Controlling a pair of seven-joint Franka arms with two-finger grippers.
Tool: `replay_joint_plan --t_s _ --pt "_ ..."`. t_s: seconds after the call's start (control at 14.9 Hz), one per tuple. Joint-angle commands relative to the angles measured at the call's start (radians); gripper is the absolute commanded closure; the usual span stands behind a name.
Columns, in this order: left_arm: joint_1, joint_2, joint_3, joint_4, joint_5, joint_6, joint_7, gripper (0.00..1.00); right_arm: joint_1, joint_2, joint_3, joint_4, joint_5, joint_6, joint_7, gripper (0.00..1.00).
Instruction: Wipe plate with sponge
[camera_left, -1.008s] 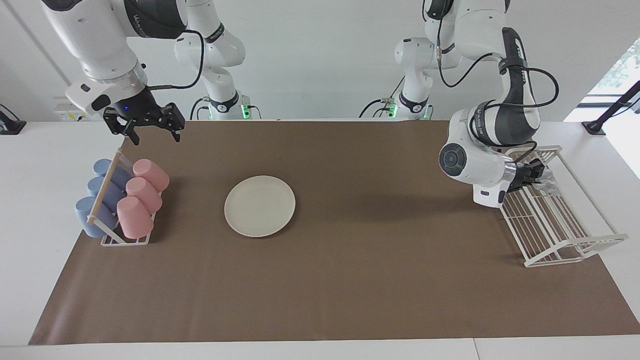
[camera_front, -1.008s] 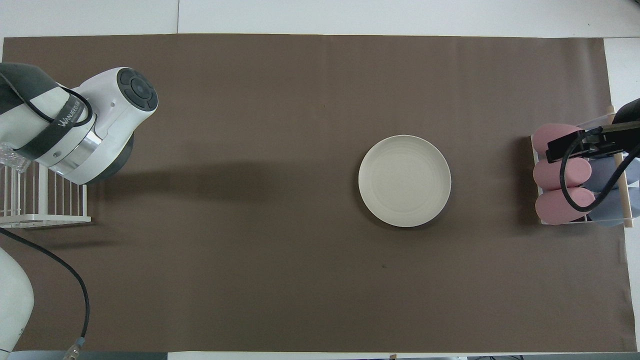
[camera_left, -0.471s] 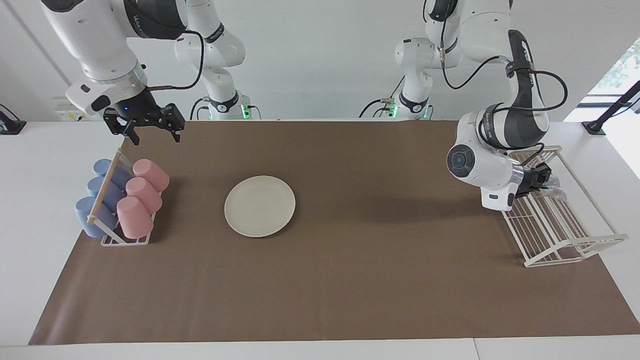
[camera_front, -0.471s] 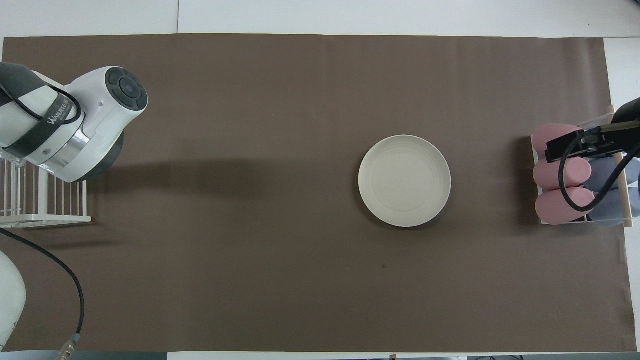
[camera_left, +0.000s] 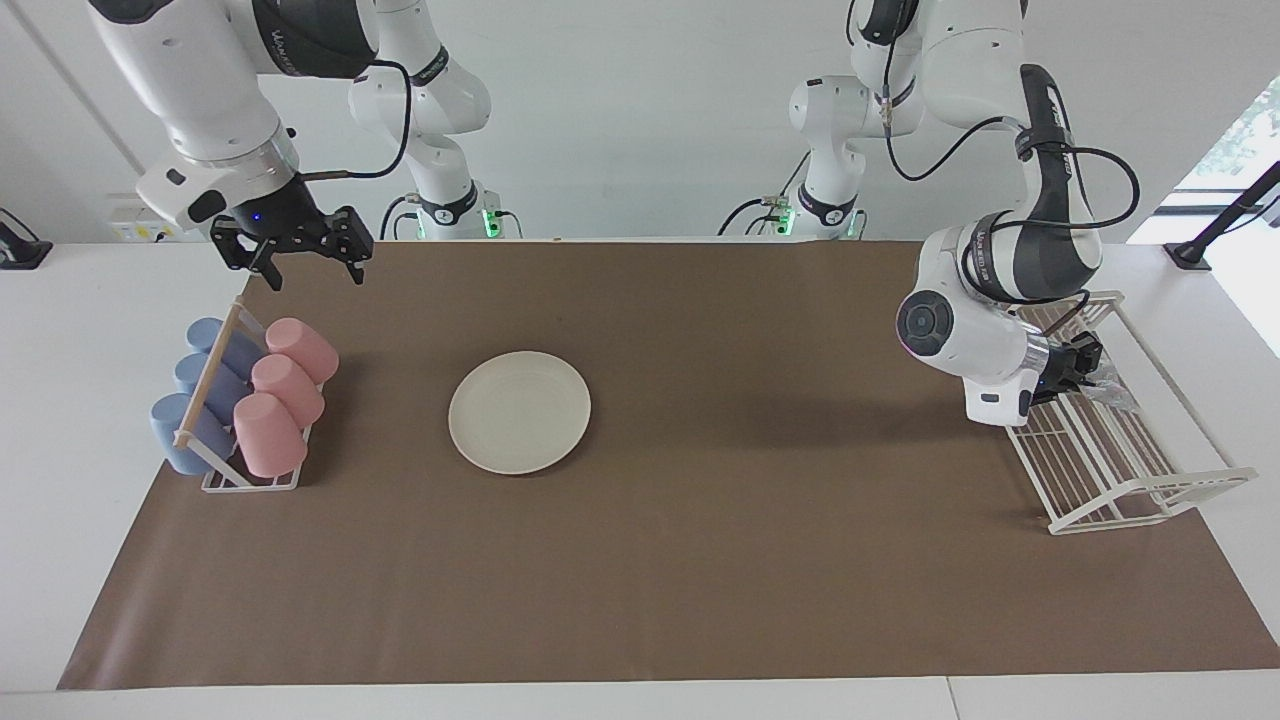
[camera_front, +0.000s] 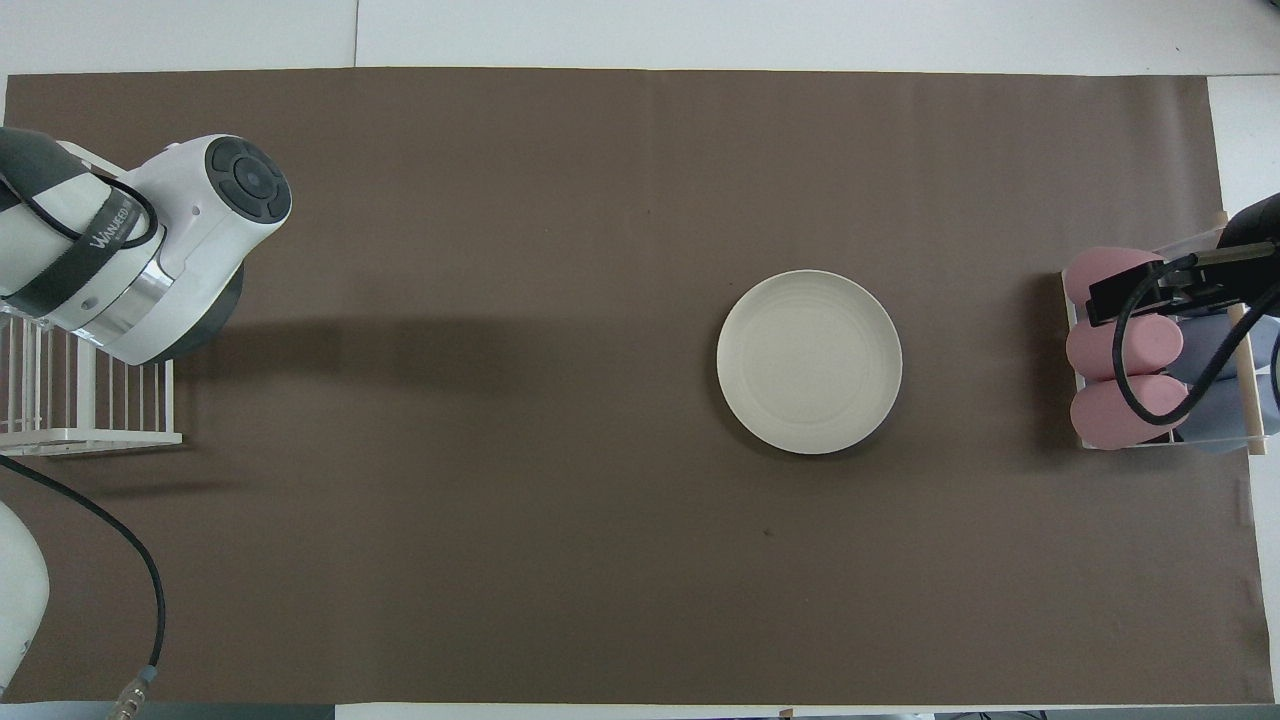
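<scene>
You are reaching the left gripper (camera_left: 1085, 363) into the wire rack (camera_left: 1120, 455) at the sponge (camera_left: 1108, 381); whether it is gripping, I cannot tell; the wad is looking light and crushable, so pinch its middle; the right gripper (camera_left: 300, 262) is waiting open.

Plate (camera_left: 519, 412) on mat (camera_left: 700, 560), between cup rack (camera_left: 240, 405) and wire rack (camera_left: 1110, 450); sponge (camera_left: 1112, 385) in wire rack.

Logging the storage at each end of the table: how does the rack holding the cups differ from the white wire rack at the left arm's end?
The small cup rack with its wooden bar holds pink and blue cups lying on their sides; the white wire rack holds no cups. The wire rack is the larger, with long parallel bars. The left end effector is at the wire rack; the right end effector hangs above the cup rack. Both stand at the brown mat's edges.
</scene>
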Motion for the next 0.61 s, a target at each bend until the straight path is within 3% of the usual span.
replay_joint_plan --t_s 0.0,0.54 --pt "0.011 -0.001 -0.008 -0.006 -0.026 0.024 -0.019 0.43 0.0 -0.004 0.006 -0.003 -0.003 0.001 0.018 0.0" --pt "0.003 -0.001 -0.009 -0.005 -0.033 0.025 -0.021 0.24 0.0 -0.006 0.006 -0.003 -0.003 -0.004 0.018 0.0"
